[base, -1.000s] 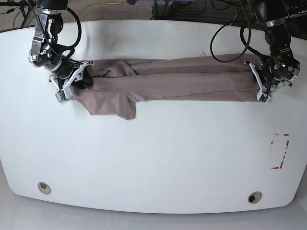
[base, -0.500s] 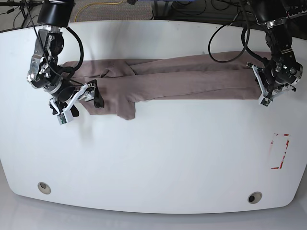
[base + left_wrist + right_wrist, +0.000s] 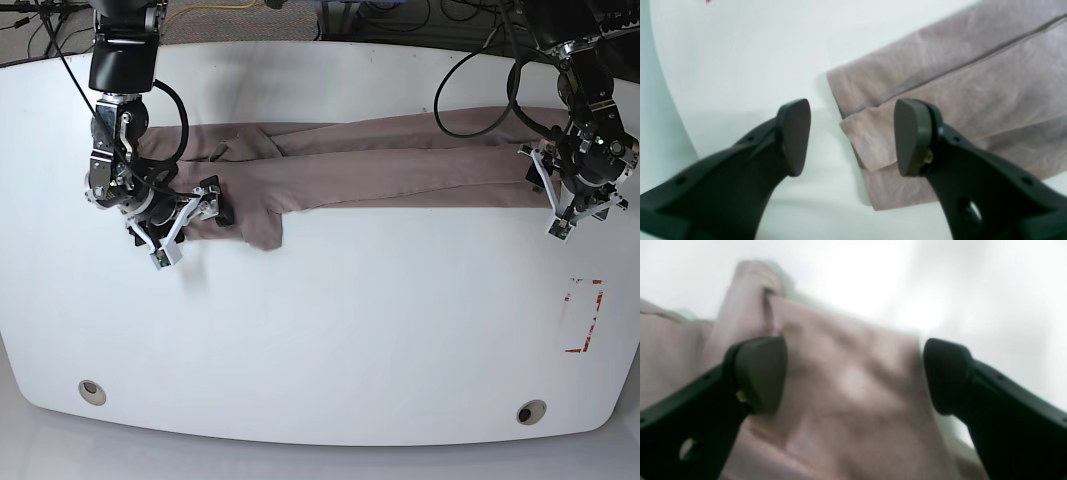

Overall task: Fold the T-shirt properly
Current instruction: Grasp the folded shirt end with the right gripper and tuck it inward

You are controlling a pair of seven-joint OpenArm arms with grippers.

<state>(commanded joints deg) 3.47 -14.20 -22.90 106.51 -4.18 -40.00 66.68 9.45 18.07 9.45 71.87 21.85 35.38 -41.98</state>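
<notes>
- Looking down from the base view, I see the T-shirt (image 3: 380, 165) lying as a long, narrow band across the far half of the white table (image 3: 330, 330), folded lengthwise with overlapping layers.
- Its cloth is a plain dusty mauve-brown, soft and lightly creased; a sleeve flap (image 3: 262, 228) hangs below the band near its left end in that view.
- My left wrist camera shows the stacked end of the shirt: three offset layers with a stitched hem line running along the top one.
- The left gripper (image 3: 851, 136) has its jaws spread apart, empty, hovering over that layered corner.
- The right gripper (image 3: 853, 373) is also spread wide, holding nothing, above bunched fabric at the other end; that view is blurred, so I cannot make out finer detail there.
</notes>
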